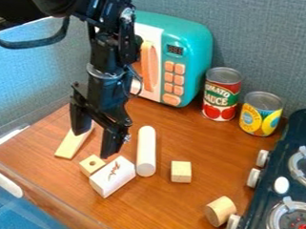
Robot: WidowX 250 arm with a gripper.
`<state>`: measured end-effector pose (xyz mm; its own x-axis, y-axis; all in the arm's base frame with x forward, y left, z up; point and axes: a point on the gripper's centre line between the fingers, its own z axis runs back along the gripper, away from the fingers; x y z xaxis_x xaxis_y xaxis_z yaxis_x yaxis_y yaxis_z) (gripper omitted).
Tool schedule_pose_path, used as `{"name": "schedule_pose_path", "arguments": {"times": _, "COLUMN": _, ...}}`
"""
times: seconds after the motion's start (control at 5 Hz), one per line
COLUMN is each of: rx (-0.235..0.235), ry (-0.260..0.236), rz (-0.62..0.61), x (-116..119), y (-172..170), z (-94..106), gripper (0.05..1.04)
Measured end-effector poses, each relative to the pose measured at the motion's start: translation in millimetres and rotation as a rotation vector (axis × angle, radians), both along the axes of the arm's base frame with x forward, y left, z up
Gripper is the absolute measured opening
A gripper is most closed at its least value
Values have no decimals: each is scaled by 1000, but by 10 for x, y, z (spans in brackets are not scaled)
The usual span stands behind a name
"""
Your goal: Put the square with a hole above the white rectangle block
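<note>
The black gripper [92, 143] hangs at left of centre, fingers spread wide with nothing visible between them. Just below it in the view, a small pale wooden square with a round hole in its top [88, 168] lies on the counter. Beside the square, on its lower right, lies the white rectangle block [113, 177] with a dark red marking on top. The two sit very close; I cannot tell whether they touch.
A white cylinder [146, 152] lies right of the gripper, and a flat wooden piece [70, 145] lies behind its left finger. Further right are a wooden cube [181, 172], a wooden cylinder [220, 211] and the stove [287, 175]. Behind stand a toy microwave [184, 36] and two cans.
</note>
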<state>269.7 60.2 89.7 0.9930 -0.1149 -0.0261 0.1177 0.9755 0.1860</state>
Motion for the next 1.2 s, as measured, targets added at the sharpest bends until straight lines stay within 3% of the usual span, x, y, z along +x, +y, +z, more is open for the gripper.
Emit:
{"name": "schedule_pose_path", "arguments": {"times": 0.2, "rx": -21, "ry": 29, "rz": -1, "x": -19, "y": -25, "z": -82, "gripper": 999}}
{"name": "schedule_pose_path", "arguments": {"times": 0.4, "rx": -147, "ry": 46, "rz": 116, "x": -131, "y": 249, "z": -185, "gripper": 999}}
{"name": "schedule_pose_path", "arguments": {"times": 0.6, "rx": -200, "ry": 34, "rz": 134, "x": -149, "y": 292, "z": -191, "gripper": 999}}
{"name": "schedule_pose_path", "arguments": {"times": 0.8, "rx": -199, "ry": 38, "rz": 135, "x": -176, "y": 358, "z": -188, "gripper": 999}}
{"name": "schedule_pose_path", "arguments": {"times": 1.0, "rx": -171, "ry": 80, "rz": 133, "x": -207, "y": 413, "z": -282, "gripper": 999}}
{"name": "schedule_pose_path", "arguments": {"times": 1.2, "rx": -68, "ry": 60, "rz": 44, "x": -90, "y": 415, "z": -318, "gripper": 999}}
